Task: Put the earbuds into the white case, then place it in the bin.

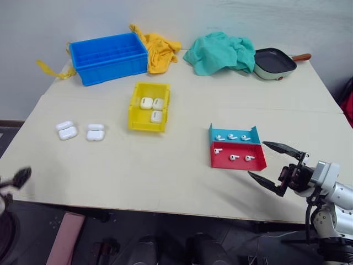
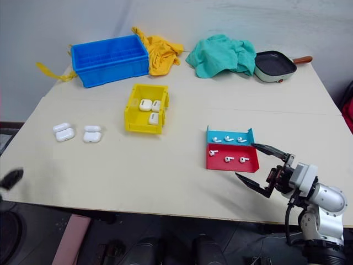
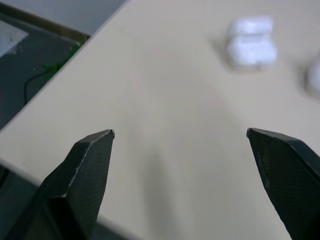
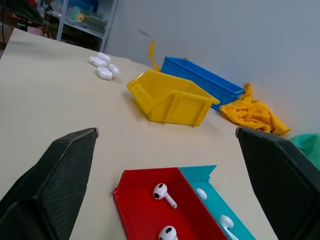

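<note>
Probably light, hard, slippery: earbuds (image 1: 234, 157) (tiny) in the red tray (image 1: 237, 155); best pinched across the stem. Right gripper (image 1: 276, 164) spread wide, left gripper (image 3: 180, 145) likewise.

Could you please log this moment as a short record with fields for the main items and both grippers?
bin: yellow, holds three white cases
open cases: two on the table, left of the bin
earbuds: three in the red tray, three in the teal tray
right gripper: open, empty, beside the red tray
left gripper: open, empty, above the table's near edge
</note>
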You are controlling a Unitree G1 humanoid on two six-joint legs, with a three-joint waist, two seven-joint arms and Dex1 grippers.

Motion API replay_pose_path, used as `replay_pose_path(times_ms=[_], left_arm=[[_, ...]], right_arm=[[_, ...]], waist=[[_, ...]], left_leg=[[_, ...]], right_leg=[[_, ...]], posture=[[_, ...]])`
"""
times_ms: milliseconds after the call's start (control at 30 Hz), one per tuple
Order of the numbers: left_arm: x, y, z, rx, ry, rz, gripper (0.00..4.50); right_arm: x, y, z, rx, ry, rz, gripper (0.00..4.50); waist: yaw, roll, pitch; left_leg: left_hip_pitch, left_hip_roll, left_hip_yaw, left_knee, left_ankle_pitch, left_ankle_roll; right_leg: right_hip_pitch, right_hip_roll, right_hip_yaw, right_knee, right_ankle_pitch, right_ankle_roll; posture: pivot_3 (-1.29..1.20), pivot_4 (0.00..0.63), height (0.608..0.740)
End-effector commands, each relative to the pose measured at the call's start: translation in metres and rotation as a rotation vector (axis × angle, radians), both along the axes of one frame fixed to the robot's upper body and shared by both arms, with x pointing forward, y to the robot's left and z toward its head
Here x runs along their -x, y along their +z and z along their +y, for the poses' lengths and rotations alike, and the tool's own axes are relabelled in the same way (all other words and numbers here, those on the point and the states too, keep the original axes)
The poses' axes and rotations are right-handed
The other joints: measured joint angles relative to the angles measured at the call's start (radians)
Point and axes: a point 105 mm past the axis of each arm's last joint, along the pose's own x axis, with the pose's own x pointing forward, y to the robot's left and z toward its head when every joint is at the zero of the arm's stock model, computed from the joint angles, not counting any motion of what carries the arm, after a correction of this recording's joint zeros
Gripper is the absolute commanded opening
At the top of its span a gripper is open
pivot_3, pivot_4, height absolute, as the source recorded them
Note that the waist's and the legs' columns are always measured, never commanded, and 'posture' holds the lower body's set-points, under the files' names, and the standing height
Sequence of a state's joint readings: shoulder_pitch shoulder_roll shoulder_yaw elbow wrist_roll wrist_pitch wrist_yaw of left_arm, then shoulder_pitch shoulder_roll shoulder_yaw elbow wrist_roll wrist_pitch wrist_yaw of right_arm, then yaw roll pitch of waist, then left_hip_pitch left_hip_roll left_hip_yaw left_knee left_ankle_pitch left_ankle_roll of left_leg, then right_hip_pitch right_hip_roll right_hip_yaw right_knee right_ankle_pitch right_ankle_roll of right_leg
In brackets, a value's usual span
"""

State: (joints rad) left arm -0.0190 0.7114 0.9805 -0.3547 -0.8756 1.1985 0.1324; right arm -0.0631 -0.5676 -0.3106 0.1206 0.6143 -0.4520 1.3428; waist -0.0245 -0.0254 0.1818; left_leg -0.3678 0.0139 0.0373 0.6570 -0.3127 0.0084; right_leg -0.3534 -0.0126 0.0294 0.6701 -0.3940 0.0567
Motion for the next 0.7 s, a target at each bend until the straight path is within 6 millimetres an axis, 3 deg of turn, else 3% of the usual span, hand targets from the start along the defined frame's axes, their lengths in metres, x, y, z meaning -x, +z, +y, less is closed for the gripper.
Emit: replay_pose_path(times_ms=[33,133,233,367,700], left_arm=[[-0.018,0.001,-0.015,0.065,0.069,0.068,4.45],[-0.048,0.002,-0.024,0.115,0.133,0.118,4.45],[-0.062,0.007,-0.025,0.074,0.169,0.136,4.45],[-0.088,-0.004,-0.024,0.052,0.174,0.210,4.45],[-0.134,-0.008,-0.022,-0.013,0.157,0.234,4.45]], right_arm=[[0.001,0.004,-0.003,-0.002,-0.011,-0.008,4.50],[0.002,0.001,-0.002,-0.006,-0.002,0.014,4.50],[0.002,-0.001,0.000,-0.007,-0.003,0.021,4.50],[0.001,-0.003,-0.001,-0.018,-0.023,0.028,4.50],[0.007,-0.004,0.005,-0.035,-0.022,0.046,4.50]], waist=[[-0.004,0.000,0.000],[-0.005,0.000,0.000],[-0.011,0.000,0.000],[-0.007,0.000,0.000],[0.017,-0.001,0.000]], left_leg=[[0.000,0.000,0.000,0.001,0.000,-0.001],[-0.001,0.000,0.001,0.004,0.003,-0.007],[-0.002,0.001,0.001,0.005,0.003,-0.009],[-0.002,0.001,0.001,0.005,0.003,-0.011],[-0.002,0.001,0.001,0.006,0.003,-0.012]], right_leg=[[-0.001,0.000,0.000,0.002,0.001,0.002],[-0.003,0.001,0.000,0.006,0.001,0.003],[-0.005,0.002,0.000,0.008,0.001,0.003],[-0.007,0.003,0.000,0.010,0.001,0.003],[-0.007,0.002,-0.001,0.009,0.001,0.003]], posture=[[0.00,0.150,0.740],[0.00,0.150,0.740],[0.00,0.150,0.740],[0.00,0.150,0.740],[0.00,0.150,0.740]])
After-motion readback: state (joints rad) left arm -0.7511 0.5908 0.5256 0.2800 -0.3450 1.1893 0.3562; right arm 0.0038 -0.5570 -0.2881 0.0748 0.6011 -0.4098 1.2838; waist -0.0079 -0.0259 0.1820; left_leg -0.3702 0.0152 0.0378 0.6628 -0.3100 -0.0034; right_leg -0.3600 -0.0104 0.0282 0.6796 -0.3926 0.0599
